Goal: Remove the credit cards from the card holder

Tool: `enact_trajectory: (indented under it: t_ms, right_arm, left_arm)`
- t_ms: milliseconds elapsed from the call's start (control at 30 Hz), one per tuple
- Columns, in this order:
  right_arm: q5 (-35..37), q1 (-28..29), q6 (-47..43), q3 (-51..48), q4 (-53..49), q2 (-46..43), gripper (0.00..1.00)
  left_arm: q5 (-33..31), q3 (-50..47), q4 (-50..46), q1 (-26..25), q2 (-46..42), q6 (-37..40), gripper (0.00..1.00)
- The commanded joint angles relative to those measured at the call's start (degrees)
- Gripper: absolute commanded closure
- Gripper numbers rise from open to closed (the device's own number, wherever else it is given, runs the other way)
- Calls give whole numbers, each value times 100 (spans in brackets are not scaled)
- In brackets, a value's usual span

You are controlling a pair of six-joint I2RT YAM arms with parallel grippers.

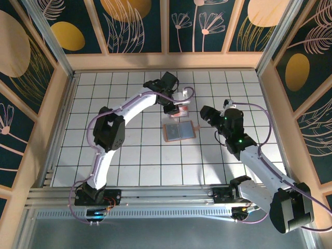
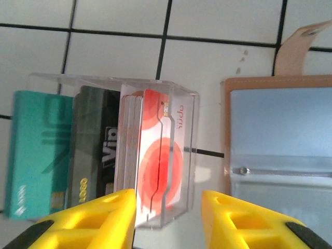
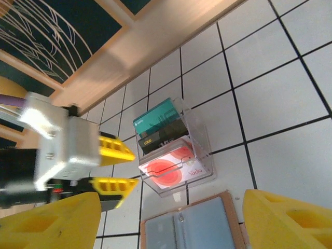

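Note:
The card holder lies open on the tiles, its tan edge framing blue-grey pockets in which I see no card. Beside it stands a clear plastic rack with the credit cards upright in it: a teal one, a black one and a white one with a red spot. My left gripper is open at the rack, its yellow fingers either side of the rack's near corner, holding nothing. My right gripper hovers open to the right of the card holder, looking at the rack and the left gripper.
The white tiled table is walled by wooden panels at the back and both sides. The card holder's tab sticks out toward the right arm. The left arm arches over the table's left half.

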Motion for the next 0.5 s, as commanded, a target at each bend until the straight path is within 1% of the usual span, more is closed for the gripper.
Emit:
enact_trajectory:
  t_ms: [0, 67, 100, 133, 167, 200, 233, 267, 367, 433, 467]
  right_arm:
    - [182, 193, -225, 301, 17, 89, 28]
    - [331, 352, -356, 426, -115, 193, 29]
    - [368, 474, -445, 528, -196, 275, 30]
    - [573, 604, -546, 633, -299, 367, 30]
    - [721, 758, -630, 733, -402, 459, 30]
    - [884, 927, -736, 866, -526, 591, 30]
    - [1040, 1058, -832, 996, -650, 732, 30]
    - [1175, 1238, -900, 1121, -773, 868, 30]
    - [1461, 1608, -1094, 1479, -1109, 1350, 32]
    - [1587, 1817, -1150, 1711, -1321, 1701, 33]
    - [1615, 1892, -1178, 1810, -1405, 1845, 33]
  left_arm:
    - [184, -691, 781, 28, -972, -349, 61]
    - [152, -1367, 1311, 34, -1457, -566, 60]
    - [125, -1687, 1589, 33, -1719, -697, 53]
    - [109, -1973, 1857, 29, -1969, -838, 52]
    - [66, -2215, 2079, 31, -2165, -984, 47]
    - [15, -2491, 2348, 29, -2403, -1153, 45]
    - [-49, -2778, 2612, 34, -2617, -1344, 40]
    - [-138, -3023, 2884, 29, -2879, -1520, 39]
    - [-531, -3770, 3622, 34, -3498, -2122, 21]
    - [-849, -4243, 4093, 32, -3908, -2567, 4]
    - [-1034, -4462, 4299, 34, -4057, -2784, 1]
